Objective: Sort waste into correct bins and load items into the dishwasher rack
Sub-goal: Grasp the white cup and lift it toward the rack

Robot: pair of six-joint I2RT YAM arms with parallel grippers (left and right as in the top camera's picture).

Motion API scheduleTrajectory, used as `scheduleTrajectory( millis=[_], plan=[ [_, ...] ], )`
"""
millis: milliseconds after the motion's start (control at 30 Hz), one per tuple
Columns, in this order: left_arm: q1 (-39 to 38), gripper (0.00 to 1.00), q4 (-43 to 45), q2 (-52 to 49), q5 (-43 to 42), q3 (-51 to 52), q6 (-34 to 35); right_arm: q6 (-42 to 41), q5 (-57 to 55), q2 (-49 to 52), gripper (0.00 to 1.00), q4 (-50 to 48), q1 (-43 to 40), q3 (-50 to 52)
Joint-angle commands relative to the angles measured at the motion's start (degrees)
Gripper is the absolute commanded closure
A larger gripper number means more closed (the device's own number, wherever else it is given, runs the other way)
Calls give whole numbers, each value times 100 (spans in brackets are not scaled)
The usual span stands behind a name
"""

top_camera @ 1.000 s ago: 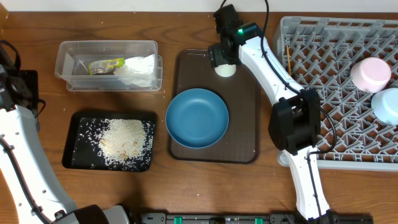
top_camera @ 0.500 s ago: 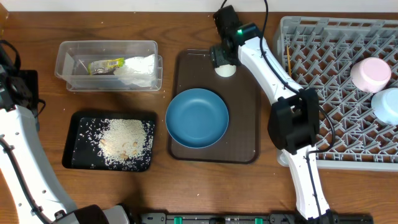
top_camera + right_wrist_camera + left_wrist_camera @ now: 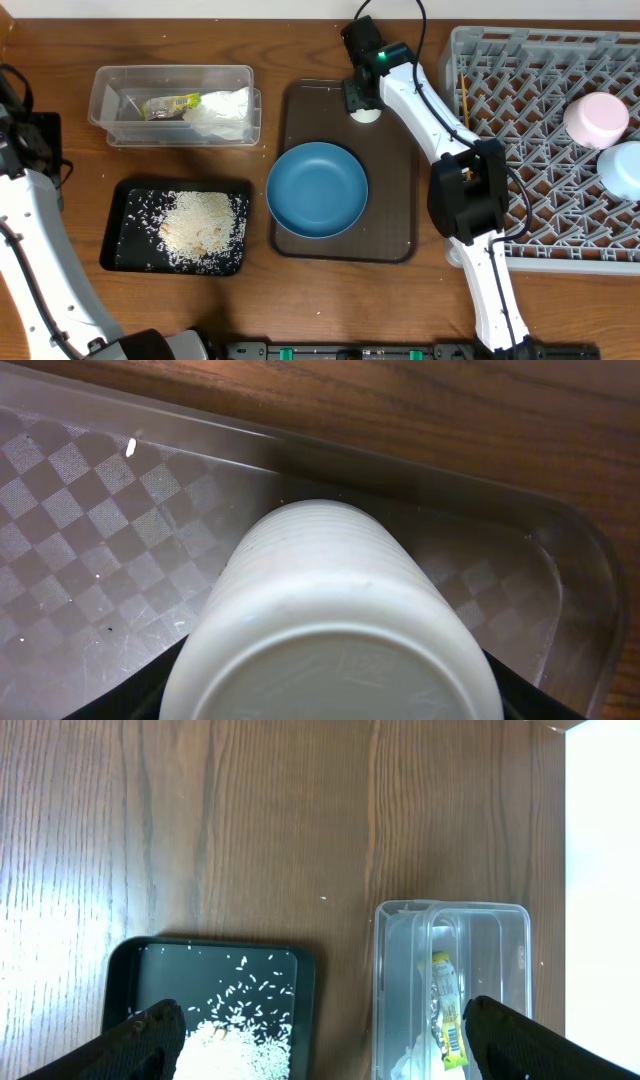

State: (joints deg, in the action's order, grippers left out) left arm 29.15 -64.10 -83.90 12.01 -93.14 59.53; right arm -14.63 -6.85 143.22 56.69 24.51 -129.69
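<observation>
A white ribbed cup (image 3: 330, 620) lies on the brown tray (image 3: 395, 220) at its back edge, base facing the right wrist camera. My right gripper (image 3: 360, 98) is shut on the cup, its dark fingers (image 3: 130, 695) pressed against both sides. A blue bowl (image 3: 317, 189) rests in the middle of the tray. The grey dishwasher rack (image 3: 530, 160) stands at the right with a pink cup (image 3: 596, 118) and a light blue cup (image 3: 622, 168) in it. My left gripper (image 3: 330, 1045) hangs open and empty, high over the table's left side.
A clear bin (image 3: 175, 105) holding wrappers and crumpled paper stands at the back left. In front of it a black tray (image 3: 130, 200) holds scattered rice. An orange stick (image 3: 465, 95) lies in the rack's left part.
My right gripper has moved down over the white cup, covering more of it. The left arm has stayed still.
</observation>
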Motion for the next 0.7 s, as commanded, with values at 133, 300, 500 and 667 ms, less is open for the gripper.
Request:
scheduleTrajectory(
  millis=[133, 300, 500, 667],
  plan=[
    [20, 8, -15, -33, 70, 2, -59, -15, -22, -826, 44, 55, -227, -76],
    [20, 8, -15, -33, 70, 2, -59, 17, -26, -1550, 44, 68, -640, -76],
    [20, 8, -15, -33, 70, 2, -59, 59, -348, -2367, 43, 144, -1598, -76],
    [20, 8, -15, -33, 70, 2, -59, 278, -452, -2594, 41, 247, -2693, -76]
  ],
)
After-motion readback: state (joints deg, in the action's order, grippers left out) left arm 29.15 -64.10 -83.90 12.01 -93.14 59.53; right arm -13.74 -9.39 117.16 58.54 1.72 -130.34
